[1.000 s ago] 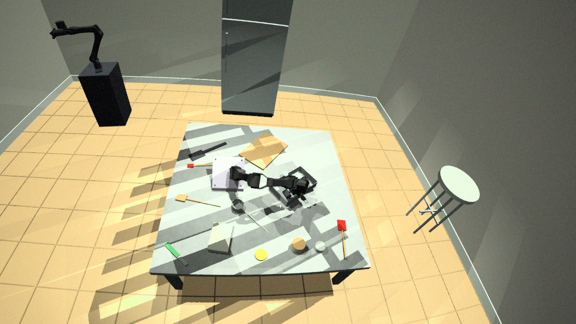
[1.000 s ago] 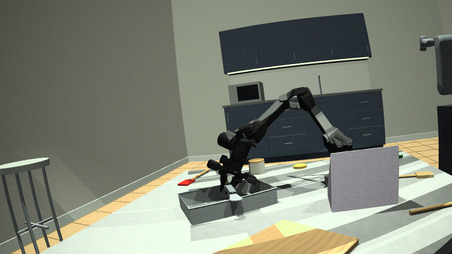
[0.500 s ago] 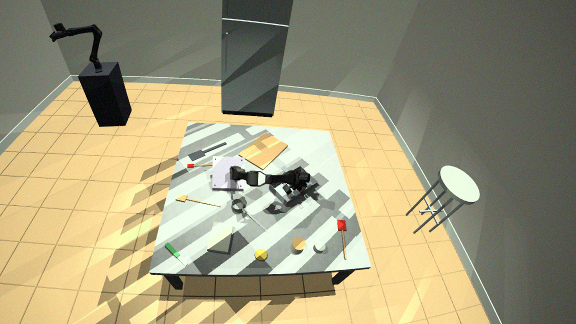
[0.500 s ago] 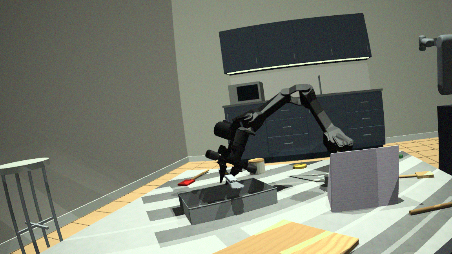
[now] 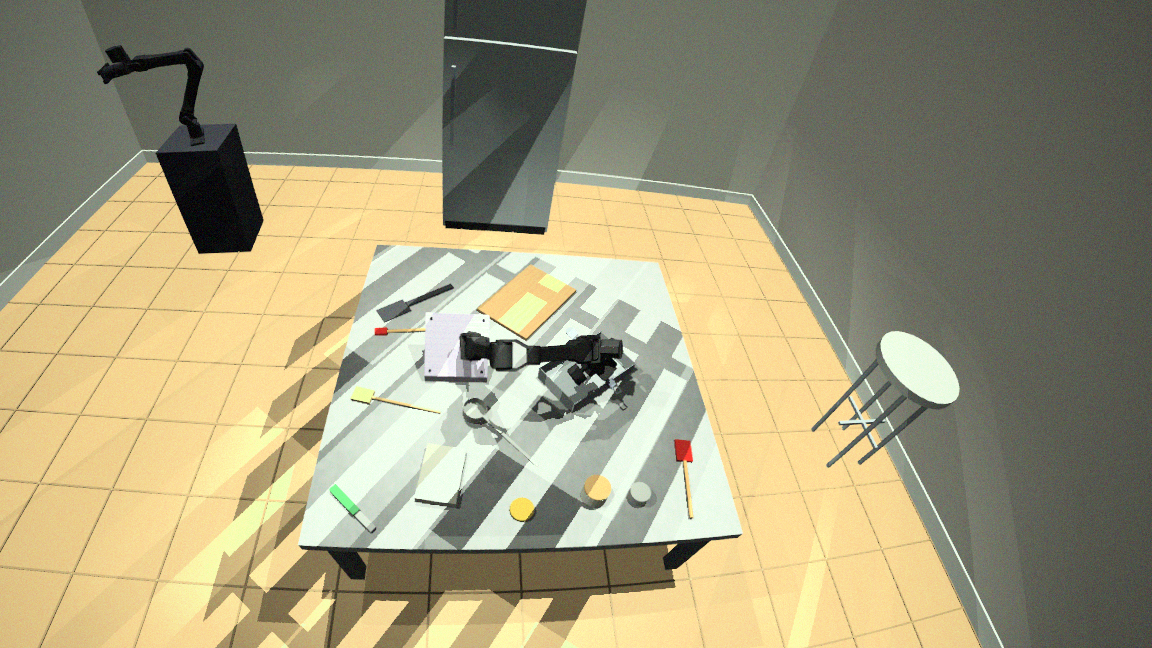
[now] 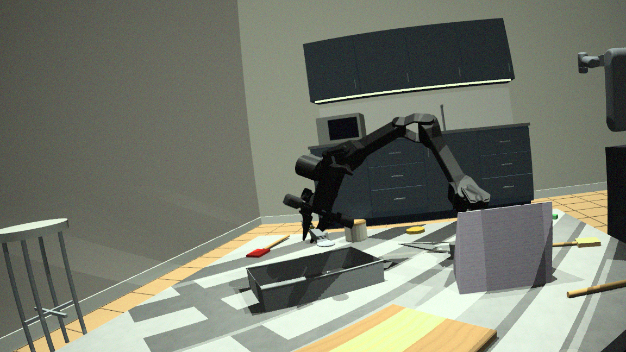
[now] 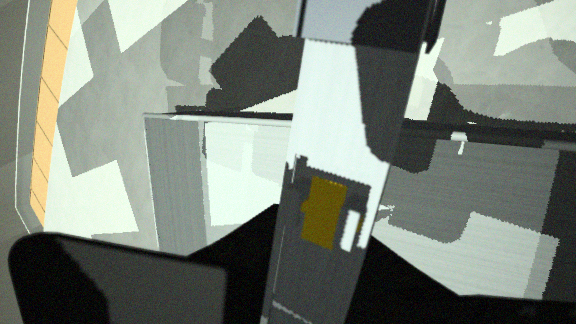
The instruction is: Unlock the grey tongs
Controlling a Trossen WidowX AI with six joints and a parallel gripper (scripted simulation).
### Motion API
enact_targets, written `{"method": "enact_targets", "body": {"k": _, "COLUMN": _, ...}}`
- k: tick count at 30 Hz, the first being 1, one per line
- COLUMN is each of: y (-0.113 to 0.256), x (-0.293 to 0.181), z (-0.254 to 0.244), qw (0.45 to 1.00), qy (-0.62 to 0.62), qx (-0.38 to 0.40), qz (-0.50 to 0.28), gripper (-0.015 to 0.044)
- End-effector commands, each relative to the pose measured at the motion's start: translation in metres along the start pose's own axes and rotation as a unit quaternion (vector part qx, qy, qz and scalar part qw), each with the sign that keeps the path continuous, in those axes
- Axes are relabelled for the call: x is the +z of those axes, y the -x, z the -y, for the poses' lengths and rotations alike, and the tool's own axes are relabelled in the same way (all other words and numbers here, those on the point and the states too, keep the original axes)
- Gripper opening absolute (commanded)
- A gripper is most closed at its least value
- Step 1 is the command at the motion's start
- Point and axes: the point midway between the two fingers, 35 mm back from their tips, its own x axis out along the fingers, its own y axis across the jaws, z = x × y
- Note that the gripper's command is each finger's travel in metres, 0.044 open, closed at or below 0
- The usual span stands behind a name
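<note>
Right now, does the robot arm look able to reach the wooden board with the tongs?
Probably yes: the gripper holds the tongs above the roasting tin, and nothing visible stands between tin and wooden board.

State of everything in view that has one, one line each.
Jaws: shut on the tongs
Tongs: held, raised above the tin; lock state can't tell
Roasting tin: upright, open-topped
Wooden board: flat on the table, tongs not on it
Fridge: closed
Wall cupboards: closed
Drawers: shut
Stool: upright
</note>
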Motion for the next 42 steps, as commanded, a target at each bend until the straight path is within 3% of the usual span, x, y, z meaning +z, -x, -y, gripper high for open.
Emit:
{"method": "enact_targets", "body": {"k": 1, "y": 0.0002, "x": 0.0015, "z": -0.0045, "qw": 1.000, "qy": 0.001, "qx": -0.011, "qz": -0.001, "gripper": -0.0150}}
{"method": "enact_targets", "body": {"k": 42, "y": -0.0004, "x": -0.0011, "z": -0.0019, "qw": 0.962, "qy": 0.118, "qx": -0.245, "qz": -0.029, "gripper": -0.0150}}
